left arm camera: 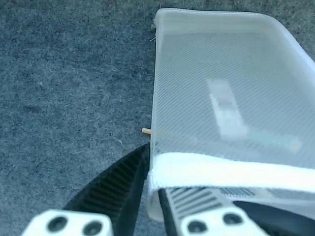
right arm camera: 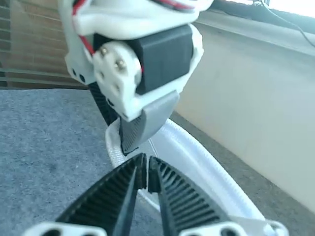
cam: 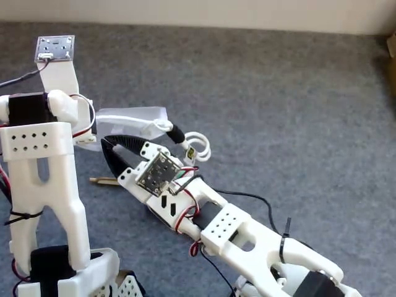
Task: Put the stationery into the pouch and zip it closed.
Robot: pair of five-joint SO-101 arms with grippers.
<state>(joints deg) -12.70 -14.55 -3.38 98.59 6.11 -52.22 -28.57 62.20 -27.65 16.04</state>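
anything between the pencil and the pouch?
Yes. In the high view the right claw lies between the pencil on the carpet and the pouch, with its arm over one end of the pencil. The left claw clamps the pouch's edge.

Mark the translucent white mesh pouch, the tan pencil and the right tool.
Translucent white mesh pouch (left arm camera: 226, 88), left wrist view: mesh side.
Tan pencil (cam: 104, 180), high view: shaft.
Right tool (right arm camera: 147, 171), right wrist view: between fingertips.
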